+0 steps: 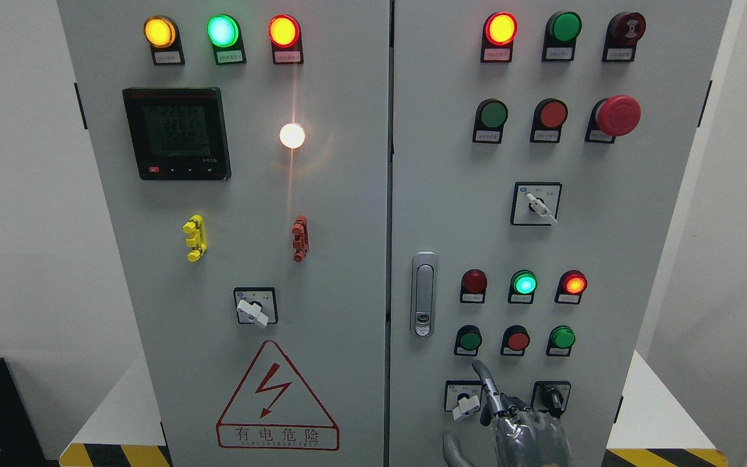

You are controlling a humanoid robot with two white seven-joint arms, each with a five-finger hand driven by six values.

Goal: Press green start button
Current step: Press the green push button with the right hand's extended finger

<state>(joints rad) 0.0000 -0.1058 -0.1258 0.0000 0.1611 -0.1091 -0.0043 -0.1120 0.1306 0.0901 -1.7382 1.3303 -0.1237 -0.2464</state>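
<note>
Industrial electrical room; grey control cabinet [347, 259] with indicator lamps, digital meter [176, 133], high-voltage warning triangle [276, 399]; hazard-striped floor [114, 455].

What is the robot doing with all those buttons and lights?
A robot hand reaches up from the bottom of a grey cabinet. One finger points up, its tip just below the green button in the lowest row of buttons. It does not look pressed yet.

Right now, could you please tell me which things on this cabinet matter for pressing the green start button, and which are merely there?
Part of the job: right hand; green button just above it, probably the target.

Merely there: red mushroom button; meter display; door handle; warning triangle; yellow clip.
</note>
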